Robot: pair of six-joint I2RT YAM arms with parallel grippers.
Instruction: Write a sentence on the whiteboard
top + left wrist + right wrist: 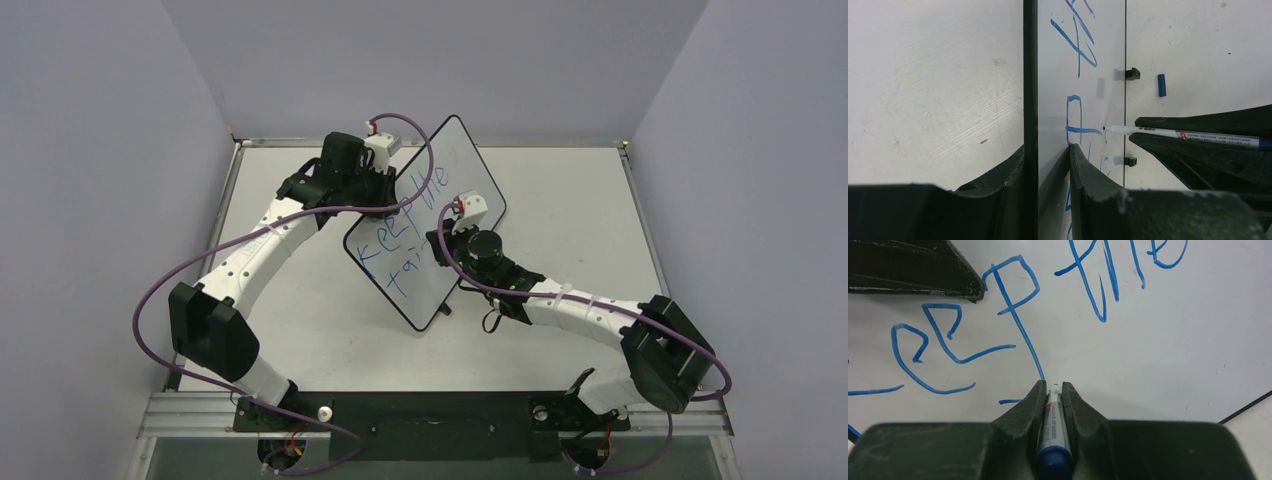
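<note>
The whiteboard (470, 170) stands tilted on the table, with my left gripper (385, 195) shut on its left edge. In the left wrist view the jaws (1048, 147) clamp the black rim and white face (1108, 50). The sentence (400, 225) is in blue and reads "Keep the", with a few letters below it. My right gripper (455, 235) is shut on a white marker pen (1053, 425) with a blue end. The pen's tip (1105, 128) touches the board just under the "p" (1013, 300).
A small blue pen cap (1161, 85) lies on the white table in front of the board. Two black feet (1132, 74) stick out from the board's lower edge. Grey walls close in the table on three sides, and purple cables loop from both arms.
</note>
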